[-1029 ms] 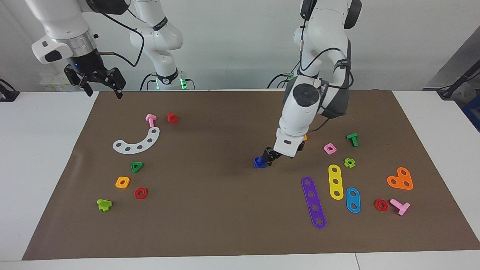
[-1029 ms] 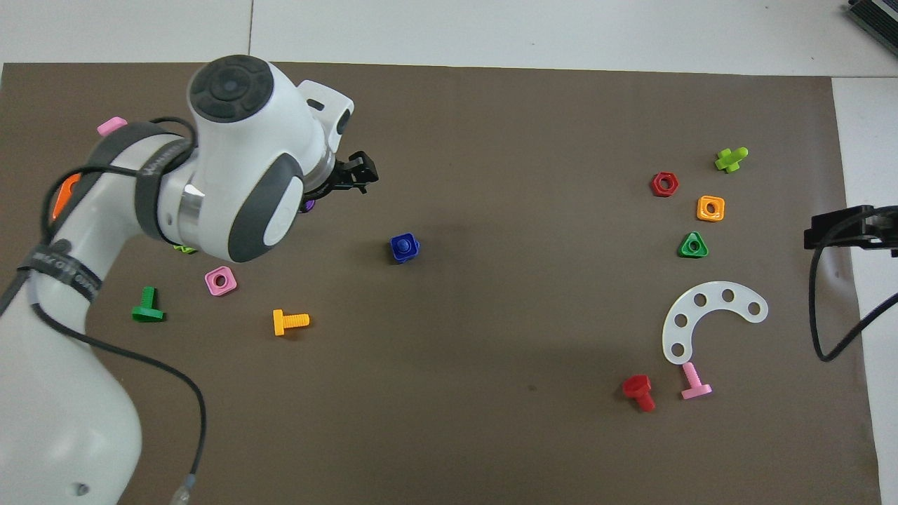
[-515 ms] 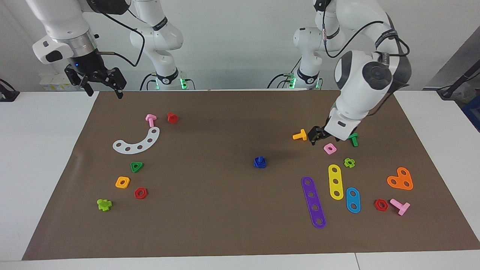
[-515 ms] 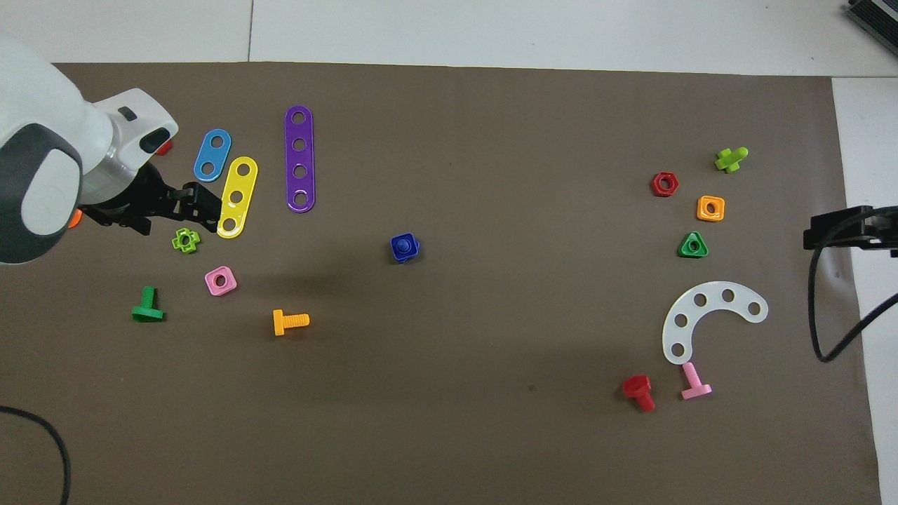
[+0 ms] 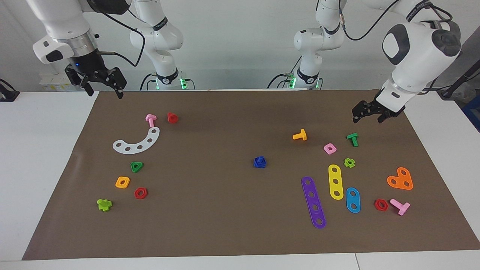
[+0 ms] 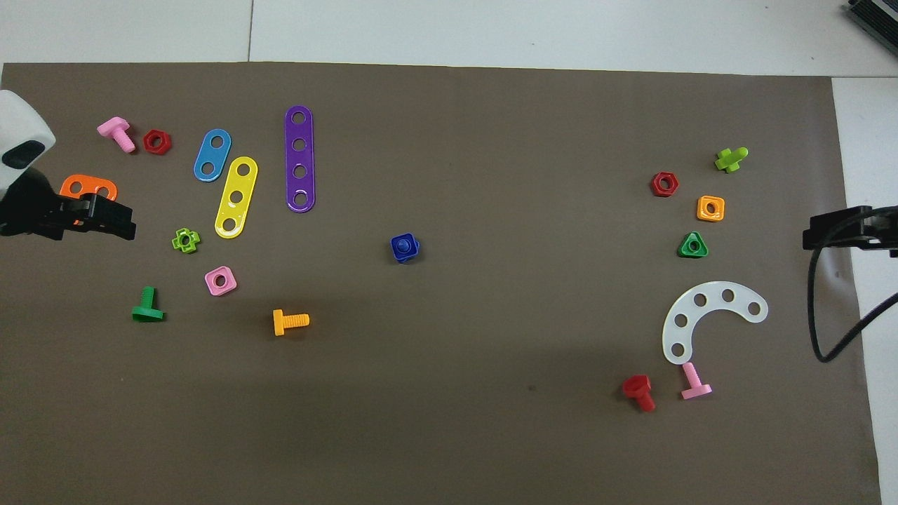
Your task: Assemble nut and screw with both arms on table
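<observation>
— Left gripper: what is held in it, and where is it placed?

— Nothing is held; its fingers are spread over the mat at the left arm's end, high above the orange plate. The nut is seated on the screw mid-mat, so the pair is judged assembled.

— And the right gripper?

— It is parked unclenched, raised over the mat's corner.

Both arms are glossy white with dark grey joint bands and round grey end caps. Black cables loop along them. Each black gripper sits under a silver wrist ring; green lights glow at the bases.
</observation>
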Tool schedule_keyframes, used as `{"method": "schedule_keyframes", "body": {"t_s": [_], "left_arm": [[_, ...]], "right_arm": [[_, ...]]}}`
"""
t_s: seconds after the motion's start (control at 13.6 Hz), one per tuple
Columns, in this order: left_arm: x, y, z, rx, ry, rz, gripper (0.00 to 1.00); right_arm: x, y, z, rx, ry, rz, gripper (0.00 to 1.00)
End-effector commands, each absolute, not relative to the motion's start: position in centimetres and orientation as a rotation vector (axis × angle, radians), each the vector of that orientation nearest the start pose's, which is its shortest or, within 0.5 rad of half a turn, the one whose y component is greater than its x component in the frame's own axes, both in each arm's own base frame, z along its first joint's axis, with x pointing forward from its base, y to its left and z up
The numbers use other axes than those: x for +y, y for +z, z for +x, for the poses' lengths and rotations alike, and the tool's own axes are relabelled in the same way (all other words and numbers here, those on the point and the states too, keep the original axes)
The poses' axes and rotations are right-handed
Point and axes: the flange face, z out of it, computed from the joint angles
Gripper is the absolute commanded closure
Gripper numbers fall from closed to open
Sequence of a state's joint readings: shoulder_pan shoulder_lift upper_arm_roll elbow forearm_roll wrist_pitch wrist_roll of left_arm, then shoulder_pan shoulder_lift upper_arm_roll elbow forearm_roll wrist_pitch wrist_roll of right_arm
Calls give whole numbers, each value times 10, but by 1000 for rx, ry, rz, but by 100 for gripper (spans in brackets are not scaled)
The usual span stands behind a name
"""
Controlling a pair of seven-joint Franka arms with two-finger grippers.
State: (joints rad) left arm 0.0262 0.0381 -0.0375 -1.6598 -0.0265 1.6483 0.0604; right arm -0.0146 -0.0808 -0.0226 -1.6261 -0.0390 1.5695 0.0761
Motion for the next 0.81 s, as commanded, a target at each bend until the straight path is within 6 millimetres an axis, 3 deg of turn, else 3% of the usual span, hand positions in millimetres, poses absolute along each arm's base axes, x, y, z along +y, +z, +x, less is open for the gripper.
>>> {"method": "schedule_keyframes", "body": {"t_s": [0.0, 0.07, 0.22, 0.74], "left_arm": [[-10, 600, 560, 120, 36, -3160, 0], [-10, 618, 558, 124, 24, -3160, 0], [-9, 633, 556, 123, 31, -3138, 0], [-13, 637, 556, 141, 1, -3107, 0]], "right_arm": [[-21, 643, 521, 165, -49, -3158, 0], [-21, 642, 520, 165, -47, -3158, 0], [-21, 642, 520, 160, -44, -3158, 0], [-20, 641, 518, 150, -42, -3158, 0]]}}
